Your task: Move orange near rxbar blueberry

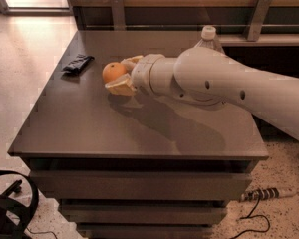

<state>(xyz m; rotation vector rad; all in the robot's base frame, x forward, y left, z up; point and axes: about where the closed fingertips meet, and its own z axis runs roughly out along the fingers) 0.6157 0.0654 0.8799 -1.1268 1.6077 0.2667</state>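
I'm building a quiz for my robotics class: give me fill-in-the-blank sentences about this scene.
The gripper is ____ on the orange. The rxbar blueberry lies on the table, not ____ the orange. The water bottle behind the arm has a ____ cap.
Missing: shut; touching; white.

We see the vivid orange (113,71) clasped by the cream pincer (117,74) over the grey-brown worktop (114,133), near the blue-black rxbar blueberry (77,63); the arm (229,83) is white.
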